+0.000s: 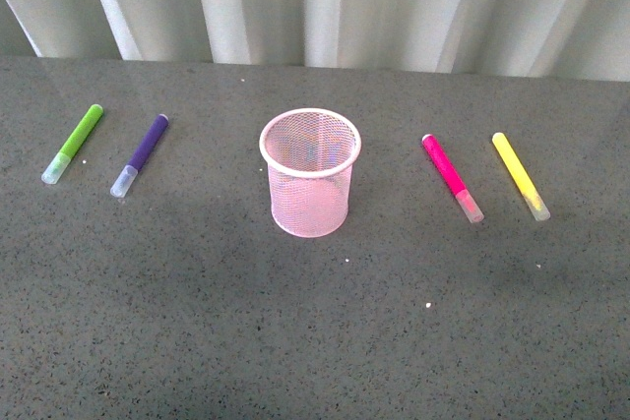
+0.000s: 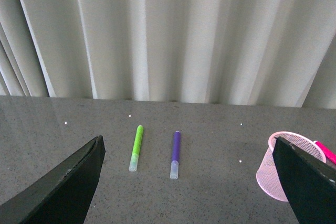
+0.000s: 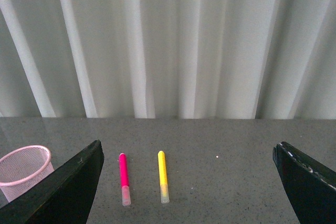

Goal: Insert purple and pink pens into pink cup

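The left tool [image 2: 187,140], jaws spread wide and empty, faces the purple pen [image 1: 141,154]. That pen lies flat on the counter [image 1: 315,341] at the pink cup's [image 1: 310,199] 9 o'clock, its long axis running 1 to 7 o'clock, clear cap nearest the robot. At the cup's 3 o'clock the pink pen [image 1: 451,176] runs 11 to 5 o'clock, ahead of the equally spread, empty right tool [image 3: 189,144]. Each arm is probably nearer its own side's pen.

cup [image 1: 310,194] in middle, pen pair [image 1: 141,152] left, another pen pair [image 1: 449,174] right
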Controlling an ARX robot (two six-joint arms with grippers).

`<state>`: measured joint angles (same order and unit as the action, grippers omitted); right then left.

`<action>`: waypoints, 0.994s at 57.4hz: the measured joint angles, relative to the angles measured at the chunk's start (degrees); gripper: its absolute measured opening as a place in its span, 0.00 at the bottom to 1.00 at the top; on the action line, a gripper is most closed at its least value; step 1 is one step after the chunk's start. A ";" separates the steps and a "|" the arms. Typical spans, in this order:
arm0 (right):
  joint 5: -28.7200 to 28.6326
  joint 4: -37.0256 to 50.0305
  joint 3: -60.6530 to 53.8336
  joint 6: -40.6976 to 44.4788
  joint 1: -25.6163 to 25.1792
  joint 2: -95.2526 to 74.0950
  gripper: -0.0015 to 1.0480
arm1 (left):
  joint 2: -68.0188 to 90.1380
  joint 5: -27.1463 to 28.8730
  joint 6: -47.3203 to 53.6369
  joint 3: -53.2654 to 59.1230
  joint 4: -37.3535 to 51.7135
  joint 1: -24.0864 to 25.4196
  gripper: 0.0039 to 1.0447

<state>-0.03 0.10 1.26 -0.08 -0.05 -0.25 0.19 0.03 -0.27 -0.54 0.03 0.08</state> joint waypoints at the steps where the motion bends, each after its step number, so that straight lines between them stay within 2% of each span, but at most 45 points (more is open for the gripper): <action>1: 0.00 0.00 0.00 0.00 0.00 0.00 0.93 | 0.00 0.00 0.00 0.00 0.00 0.00 0.94; 54: 0.00 0.00 0.00 0.00 0.00 0.00 0.93 | 0.00 0.00 0.00 0.00 0.00 0.00 0.94; 55: 0.00 0.00 0.00 0.00 0.00 0.00 0.93 | 0.09 0.26 -0.22 -0.02 -0.09 -0.07 0.94; 57: 0.00 0.00 0.00 0.00 0.00 0.00 0.93 | 1.88 4.48 -2.27 -1.31 -3.74 -1.29 0.94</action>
<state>-0.03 0.10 1.26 -0.08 -0.05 -0.25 2.07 4.51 -2.55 -1.85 -3.70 -1.21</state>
